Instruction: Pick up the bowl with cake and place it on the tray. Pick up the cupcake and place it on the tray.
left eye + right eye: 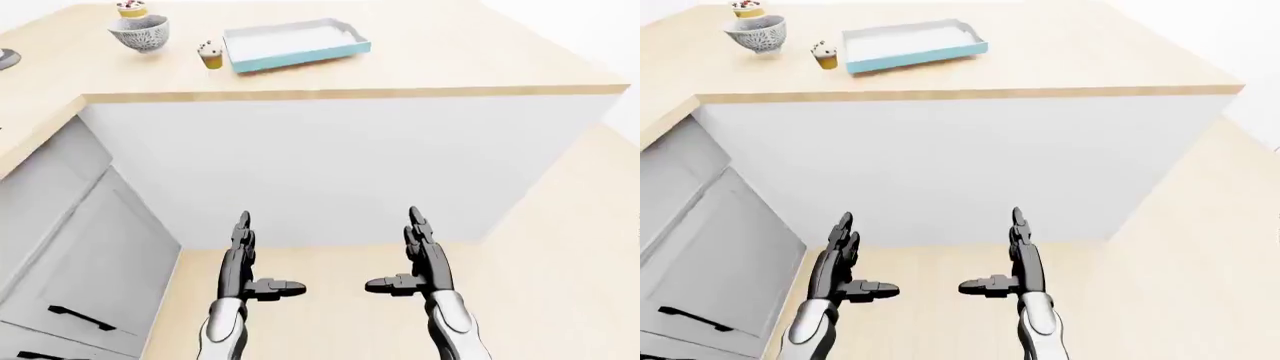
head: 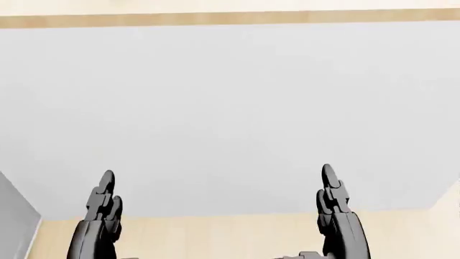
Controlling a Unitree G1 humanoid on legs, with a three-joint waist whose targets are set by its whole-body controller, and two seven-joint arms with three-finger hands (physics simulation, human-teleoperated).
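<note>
Top picture edge cuts off the bowl's (image 1: 139, 32) cake (image 1: 131, 8).

Two slim robot arms show at the bottom of the left-eye view. The left hand (image 1: 243, 259) and the right hand (image 1: 424, 255) are dark charcoal grey, built of short blocky segments with rounded fingertips and a stubby thumb on each. Below each hand the wrist widens into a smooth, glossy light-silver forearm shell with soft highlights.
</note>
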